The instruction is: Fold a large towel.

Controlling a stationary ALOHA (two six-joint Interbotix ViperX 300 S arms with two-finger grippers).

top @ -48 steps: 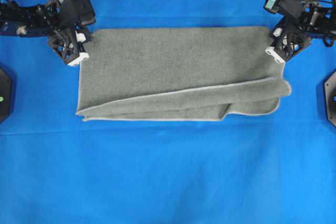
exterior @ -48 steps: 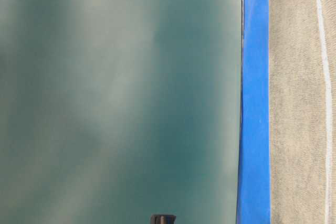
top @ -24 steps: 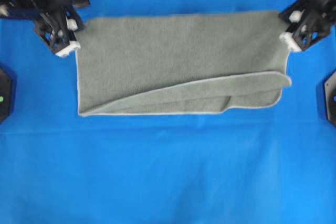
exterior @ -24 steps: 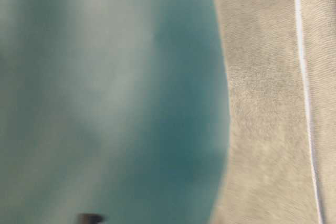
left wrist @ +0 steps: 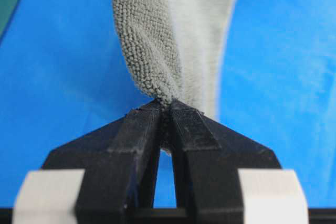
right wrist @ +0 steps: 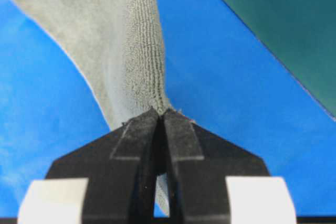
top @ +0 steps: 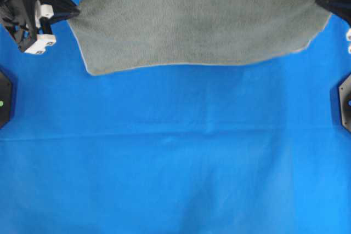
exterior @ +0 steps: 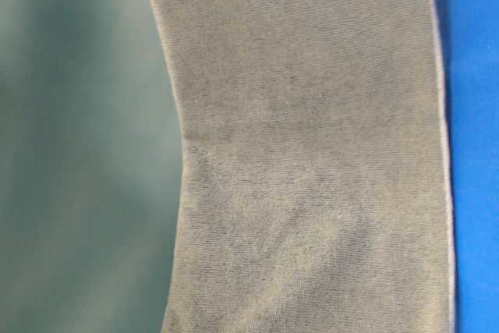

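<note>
Pinching large towel (top: 203,20) corners, left end effector (left wrist: 165,109), right end effector (right wrist: 158,113) clamped

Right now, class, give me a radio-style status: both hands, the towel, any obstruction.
Left hand shut on a towel corner; right hand shut on the opposite corner. Towel stretched between them over the blue sheet. No obstruction in view.

My tabletop is covered from edge to edge by a bright blue sheet (top: 175,163), smooth apart from a few faint creases running across its middle. Two black plates sit on it, one at the left edge (top: 4,98) with a small green dot and one at the right edge (top: 344,101). From my wrist views the blue sheet ends in a straight border against a dark green surface (right wrist: 283,19) beyond it.
</note>
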